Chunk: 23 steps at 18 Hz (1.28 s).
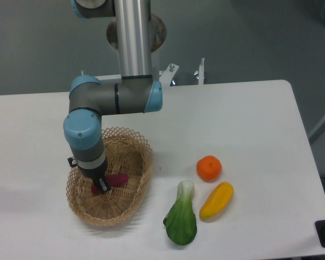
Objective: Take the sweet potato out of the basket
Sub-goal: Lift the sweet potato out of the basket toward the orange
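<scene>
The reddish-purple sweet potato (117,179) lies inside the tan wicker basket (134,201) at the left front of the table. My gripper (100,187) reaches down into the basket right at the sweet potato's left end. Its fingers look closed around that end, with purple showing on both sides of them. The wrist hides much of the fingers, so the grip is not fully clear. The sweet potato looks to rest on or very near the basket floor.
An orange round fruit (209,168), a yellow pepper (216,200) and a green bok choy (181,220) lie on the white table (233,119) to the right of the basket. The arm's upright column stands behind the basket.
</scene>
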{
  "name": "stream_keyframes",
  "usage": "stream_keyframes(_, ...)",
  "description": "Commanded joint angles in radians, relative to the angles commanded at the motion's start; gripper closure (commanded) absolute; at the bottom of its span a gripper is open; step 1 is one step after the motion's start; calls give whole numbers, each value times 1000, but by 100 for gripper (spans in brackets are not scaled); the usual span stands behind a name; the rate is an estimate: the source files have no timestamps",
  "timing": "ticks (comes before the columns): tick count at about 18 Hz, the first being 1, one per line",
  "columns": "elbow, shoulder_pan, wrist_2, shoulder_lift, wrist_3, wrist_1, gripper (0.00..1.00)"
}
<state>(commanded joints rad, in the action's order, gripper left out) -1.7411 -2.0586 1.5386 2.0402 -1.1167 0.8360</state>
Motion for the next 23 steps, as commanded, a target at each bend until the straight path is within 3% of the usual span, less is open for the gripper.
stream_keyframes(6, 24, -83, -12, -83, -12, 20, 63)
stream_keyframes(9, 92, -138, -11, -87, -12, 34, 63)
stream_keyframes(16, 245, -308, -12, -100, -133, 247, 63)
stream_keyframes(18, 259, -365, -18, -117, -207, 293, 63)
stream_keyframes(23, 262, -478, -37, -137, -376, 345, 63)
